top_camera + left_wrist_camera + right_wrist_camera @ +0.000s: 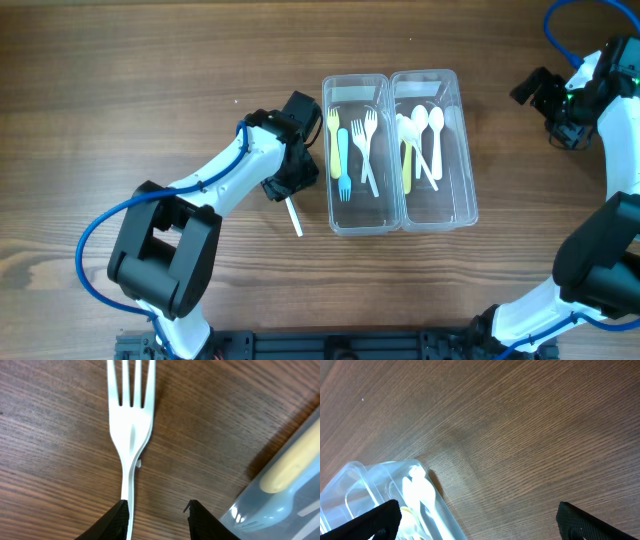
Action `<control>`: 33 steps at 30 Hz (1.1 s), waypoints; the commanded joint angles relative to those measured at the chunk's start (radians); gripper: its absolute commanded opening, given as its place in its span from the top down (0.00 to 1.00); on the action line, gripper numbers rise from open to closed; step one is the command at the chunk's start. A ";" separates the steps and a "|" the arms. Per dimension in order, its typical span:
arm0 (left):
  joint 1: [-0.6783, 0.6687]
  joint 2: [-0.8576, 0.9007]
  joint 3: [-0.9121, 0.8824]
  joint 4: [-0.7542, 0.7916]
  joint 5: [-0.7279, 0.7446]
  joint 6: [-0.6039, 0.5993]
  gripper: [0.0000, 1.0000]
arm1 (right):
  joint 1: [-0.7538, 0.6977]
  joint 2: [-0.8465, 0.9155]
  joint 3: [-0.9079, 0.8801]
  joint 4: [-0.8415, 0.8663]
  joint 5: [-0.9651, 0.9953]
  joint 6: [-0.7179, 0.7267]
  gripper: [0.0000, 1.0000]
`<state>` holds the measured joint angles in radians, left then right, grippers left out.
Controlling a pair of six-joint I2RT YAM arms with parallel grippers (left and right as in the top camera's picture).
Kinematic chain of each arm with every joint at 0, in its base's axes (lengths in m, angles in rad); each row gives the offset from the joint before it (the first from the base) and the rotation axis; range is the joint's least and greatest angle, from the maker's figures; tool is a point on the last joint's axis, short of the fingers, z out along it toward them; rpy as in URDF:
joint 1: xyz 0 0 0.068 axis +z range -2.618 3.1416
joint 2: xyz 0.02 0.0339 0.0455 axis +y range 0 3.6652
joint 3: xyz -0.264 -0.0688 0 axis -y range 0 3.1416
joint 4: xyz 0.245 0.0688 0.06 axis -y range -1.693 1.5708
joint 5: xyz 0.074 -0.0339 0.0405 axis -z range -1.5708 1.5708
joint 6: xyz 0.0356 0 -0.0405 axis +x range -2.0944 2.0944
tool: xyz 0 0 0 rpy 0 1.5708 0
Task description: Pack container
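Observation:
The clear two-trough container (468,170) stands at the table's middle. Its left trough holds a yellow fork (333,135), a blue fork (342,165) and white forks (365,150); its right trough holds white spoons (425,135) and a yellow piece. Just left of it a white fork (131,425) lies flat on the wood, its handle end (294,216) poking out below my left gripper (290,180). My left gripper (159,515) is open, the fork's handle lying against the left finger with a gap to the right one. My right gripper (480,520) is wide open over bare wood, right of the container (365,480).
The container's wall (280,495) is close to my left gripper's right finger. The right arm (600,90) hovers at the far right of the table. Wood surface lies all around the container.

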<state>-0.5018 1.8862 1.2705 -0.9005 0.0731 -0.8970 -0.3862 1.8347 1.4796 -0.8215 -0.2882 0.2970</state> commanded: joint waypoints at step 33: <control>0.018 -0.094 0.283 -0.067 -0.101 0.415 0.96 | 0.003 0.006 -0.003 0.002 -0.008 -0.006 0.01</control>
<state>-0.4793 1.8744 1.3796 -0.9390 -0.0288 -0.5945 -0.3862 1.8347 1.4796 -0.8223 -0.2886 0.2970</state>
